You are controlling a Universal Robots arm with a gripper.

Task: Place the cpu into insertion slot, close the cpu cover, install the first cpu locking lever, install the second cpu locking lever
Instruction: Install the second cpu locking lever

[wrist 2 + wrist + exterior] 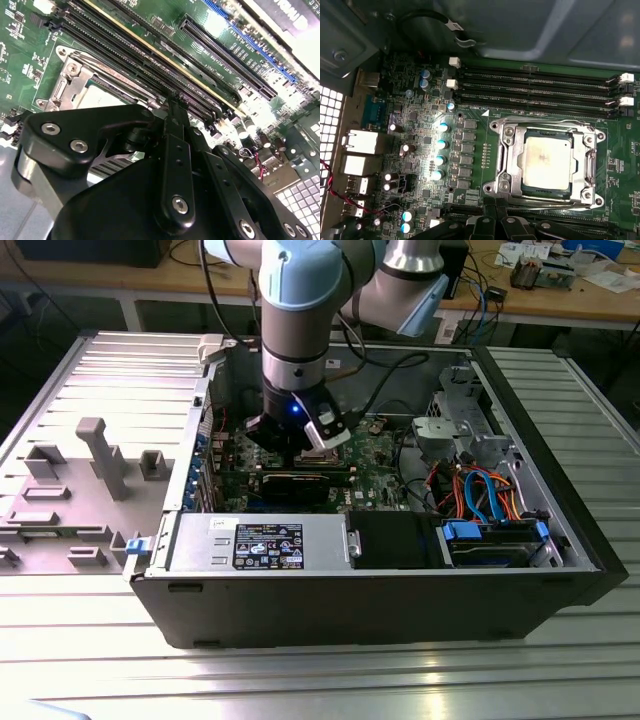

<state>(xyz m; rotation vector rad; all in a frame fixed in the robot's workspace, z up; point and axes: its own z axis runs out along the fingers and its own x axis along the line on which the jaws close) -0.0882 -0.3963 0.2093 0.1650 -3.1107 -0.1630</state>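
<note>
Black gripper linkage (170,165) sits closest to the lens in the second wrist view, and from its plates and pivots I cannot tell whether the fingers are spread or pressed together.

1. Tool position. I see the gripper (300,440) inside the open case (400,610) in the exterior view, low over the board (375,465). In the first wrist view its dark tips (492,225) lie just beside the socket edge that faces the lower memory slots. I cannot tell whether they touch anything.

2. Cpu. I see the cpu (546,162) lying flat inside the slot (512,172), its dull silver top showing through the window of the cover (587,162). The cover lies down flat around the chip.

3. Levers. A thin wire lever (535,202) runs along the socket edge nearest the gripper tips. A second lever (540,122) runs along the opposite edge, also beside memory slots. I cannot tell whether either is latched.

4. Socket surroundings. The memory slots run parallel to the socket, just beside it. A row of capacitors (440,150) stands on another side of the socket, near it. In the second wrist view a corner of the socket frame (75,82) shows beyond the linkage, with the memory slots (150,65) next to it.
</note>
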